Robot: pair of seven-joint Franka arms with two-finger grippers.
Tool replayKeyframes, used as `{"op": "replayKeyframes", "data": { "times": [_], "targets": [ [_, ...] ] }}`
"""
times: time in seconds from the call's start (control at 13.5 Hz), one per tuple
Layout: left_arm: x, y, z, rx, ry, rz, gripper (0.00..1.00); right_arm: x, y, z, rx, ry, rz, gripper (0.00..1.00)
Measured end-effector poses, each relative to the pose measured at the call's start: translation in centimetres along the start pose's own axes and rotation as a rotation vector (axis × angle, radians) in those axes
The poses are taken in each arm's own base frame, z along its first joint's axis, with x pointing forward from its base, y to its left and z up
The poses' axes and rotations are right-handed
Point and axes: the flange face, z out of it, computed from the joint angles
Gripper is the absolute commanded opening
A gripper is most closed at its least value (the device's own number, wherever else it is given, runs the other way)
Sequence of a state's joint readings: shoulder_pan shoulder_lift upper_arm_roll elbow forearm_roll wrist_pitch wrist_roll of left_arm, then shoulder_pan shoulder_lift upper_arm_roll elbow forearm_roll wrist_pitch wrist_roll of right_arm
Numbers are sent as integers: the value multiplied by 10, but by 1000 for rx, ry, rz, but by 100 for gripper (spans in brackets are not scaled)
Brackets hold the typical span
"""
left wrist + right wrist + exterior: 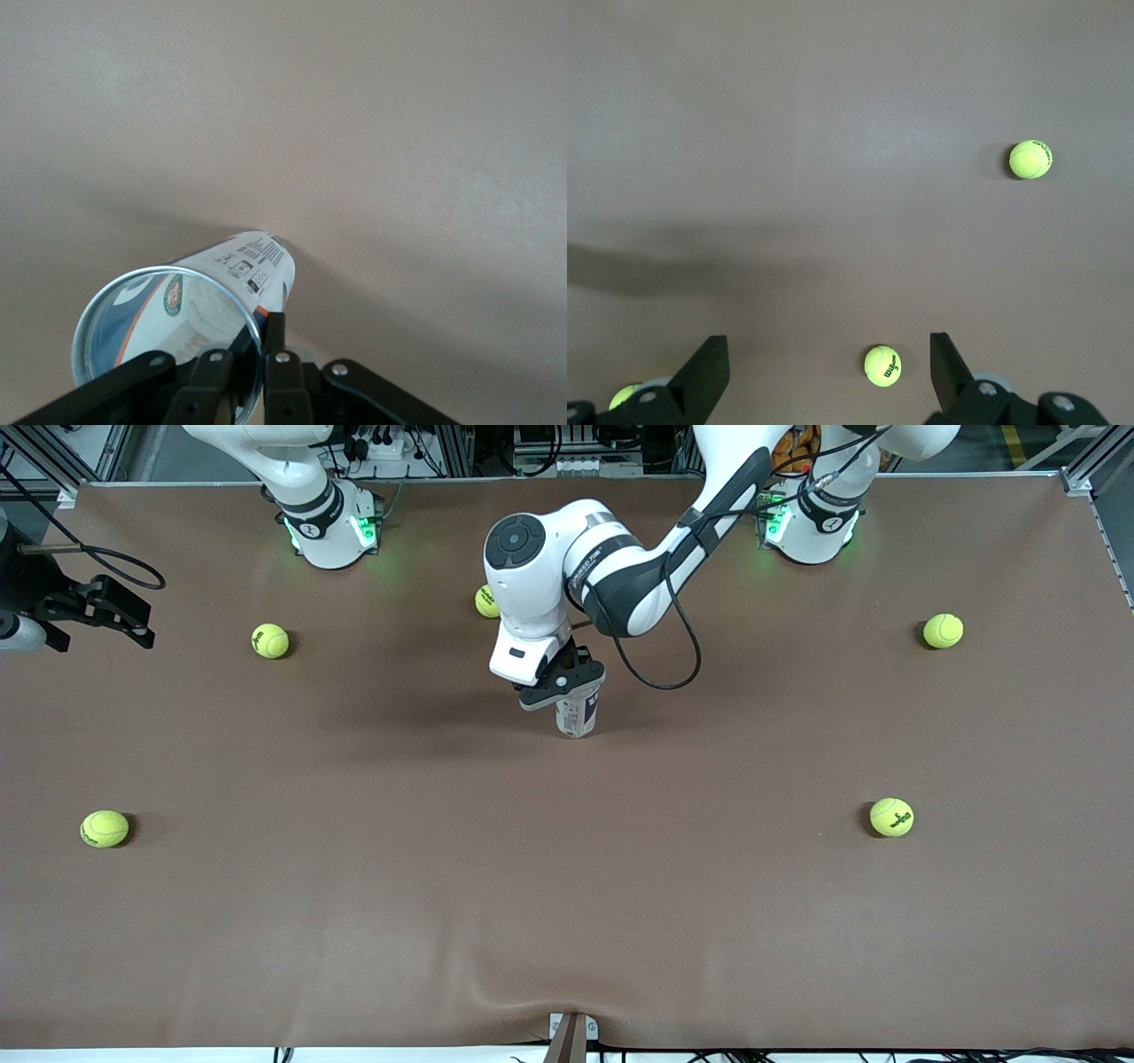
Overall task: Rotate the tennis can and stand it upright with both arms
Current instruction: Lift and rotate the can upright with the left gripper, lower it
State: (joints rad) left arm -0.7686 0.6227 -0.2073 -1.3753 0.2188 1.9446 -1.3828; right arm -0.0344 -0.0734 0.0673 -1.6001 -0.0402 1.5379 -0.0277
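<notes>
The tennis can (578, 716) stands about upright on its lower end in the middle of the brown table, its open silver-rimmed end up. My left gripper (567, 684) is over it, shut on the top rim. In the left wrist view one finger is inside the can (204, 301) and the other outside, pinching the wall at my left gripper (263, 326). My right gripper (124, 615) waits, open and empty, in the air over the right arm's end of the table. The right wrist view shows my right gripper (828, 354) spread wide above tennis balls on the table.
Several yellow-green tennis balls lie around: one (486, 600) partly hidden by the left arm near the bases, one (270, 640) and one (104, 828) toward the right arm's end, one (943, 631) and one (891, 817) toward the left arm's end. A ball (883, 366) lies below the right gripper.
</notes>
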Motion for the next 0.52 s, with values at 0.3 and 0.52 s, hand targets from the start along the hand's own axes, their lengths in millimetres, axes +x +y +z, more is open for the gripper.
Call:
{"op": "replayKeyframes", "data": {
  "times": [0.3, 0.52],
  "targets": [
    [0, 1, 2, 2, -1, 0, 69, 0, 0, 0, 0, 0, 0, 100],
    [0, 1, 6, 8, -3, -1, 100, 0, 0, 0, 0, 0, 0, 100]
  ]
}}
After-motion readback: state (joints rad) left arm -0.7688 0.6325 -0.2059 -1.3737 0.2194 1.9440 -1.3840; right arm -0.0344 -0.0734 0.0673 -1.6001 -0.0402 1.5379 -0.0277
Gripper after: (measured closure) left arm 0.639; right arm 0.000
